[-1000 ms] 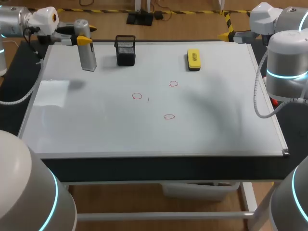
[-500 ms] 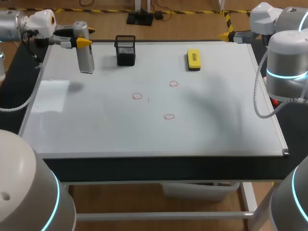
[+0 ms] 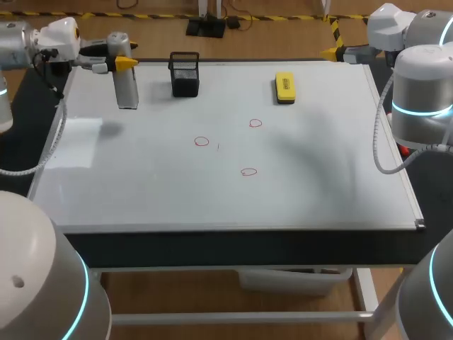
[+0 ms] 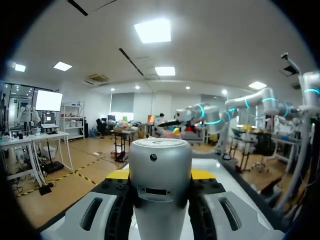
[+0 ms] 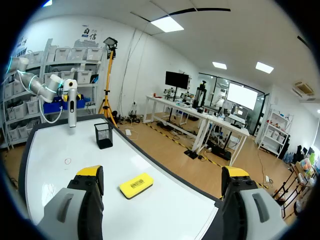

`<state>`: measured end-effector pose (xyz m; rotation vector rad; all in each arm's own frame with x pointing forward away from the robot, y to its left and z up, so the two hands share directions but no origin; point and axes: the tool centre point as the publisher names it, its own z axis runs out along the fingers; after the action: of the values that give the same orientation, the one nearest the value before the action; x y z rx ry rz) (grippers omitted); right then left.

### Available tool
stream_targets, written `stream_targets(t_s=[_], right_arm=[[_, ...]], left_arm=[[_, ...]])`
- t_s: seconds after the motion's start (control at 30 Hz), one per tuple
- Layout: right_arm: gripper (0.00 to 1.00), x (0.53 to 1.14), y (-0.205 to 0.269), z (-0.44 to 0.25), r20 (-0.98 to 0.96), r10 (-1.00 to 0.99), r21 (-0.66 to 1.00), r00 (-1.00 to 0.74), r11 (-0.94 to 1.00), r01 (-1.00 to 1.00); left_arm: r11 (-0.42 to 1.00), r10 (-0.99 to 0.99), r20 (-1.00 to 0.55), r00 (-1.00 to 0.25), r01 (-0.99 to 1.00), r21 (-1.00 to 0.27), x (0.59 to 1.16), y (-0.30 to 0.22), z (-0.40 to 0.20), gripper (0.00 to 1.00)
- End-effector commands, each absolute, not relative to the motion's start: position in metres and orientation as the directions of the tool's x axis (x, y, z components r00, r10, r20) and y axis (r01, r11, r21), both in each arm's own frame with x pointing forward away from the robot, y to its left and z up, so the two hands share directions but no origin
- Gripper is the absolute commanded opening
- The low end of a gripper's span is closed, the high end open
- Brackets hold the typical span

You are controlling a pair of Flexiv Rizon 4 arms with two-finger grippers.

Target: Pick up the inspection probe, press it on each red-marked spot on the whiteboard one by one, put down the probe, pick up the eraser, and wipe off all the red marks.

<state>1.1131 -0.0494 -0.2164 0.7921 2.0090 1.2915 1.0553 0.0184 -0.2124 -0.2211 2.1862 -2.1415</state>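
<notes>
Whiteboard [image 3: 141,191], left gripper [image 3: 120,62] clamped on upright probe [image 3: 126,88] above its far left corner, right gripper [image 5: 162,172] spread wide, holding nothing, off its far right corner, black holder [image 3: 184,74] and yellow eraser [image 3: 284,87] near its far edge, three red marks [image 3: 202,142] mid-board.

The worktop [image 3: 233,244] carries a whiteboard [image 3: 163,191] that covers nearly all of it. On the board, a black mesh holder [image 3: 184,74] stands upright at 11 o'clock by the far edge, and a yellow eraser [image 3: 284,87] lies flat at 1 o'clock. Three small red circles are drawn round the board's middle, at 9 o'clock [image 3: 202,142], 2 o'clock [image 3: 255,123] and 5 o'clock [image 3: 248,171].
</notes>
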Motion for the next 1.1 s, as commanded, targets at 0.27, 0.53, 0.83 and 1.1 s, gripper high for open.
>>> stream_targets(t_s=[0.27, 0.53, 0.83, 1.1], right_arm=[[1.00, 1.113, -0.050, -0.216, -0.174, 0.755, 0.926, -0.632, 0.344, 0.156], [1.00, 1.130, -0.038, -0.227, -0.158, 0.689, 0.894, -0.708, 0.404, 0.193], [1.00, 1.144, -0.026, -0.241, -0.122, 0.526, 0.801, -0.842, 0.553, 0.230], [1.00, 1.150, -0.019, -0.260, -0.041, 0.315, 0.657, -0.948, 0.724, 0.212]], left_arm=[[0.020, -0.413, 0.036, -0.910, -0.049, -0.999, 1.050, 0.017, -0.210, 0.00], [0.020, -0.413, 0.036, -0.910, -0.049, -0.999, 1.050, 0.017, -0.210, 0.00], [0.020, -0.413, 0.036, -0.910, -0.049, -0.999, 1.050, 0.017, -0.210, 0.00], [0.020, -0.413, 0.036, -0.910, -0.049, -0.999, 1.050, 0.017, -0.210, 0.00]])
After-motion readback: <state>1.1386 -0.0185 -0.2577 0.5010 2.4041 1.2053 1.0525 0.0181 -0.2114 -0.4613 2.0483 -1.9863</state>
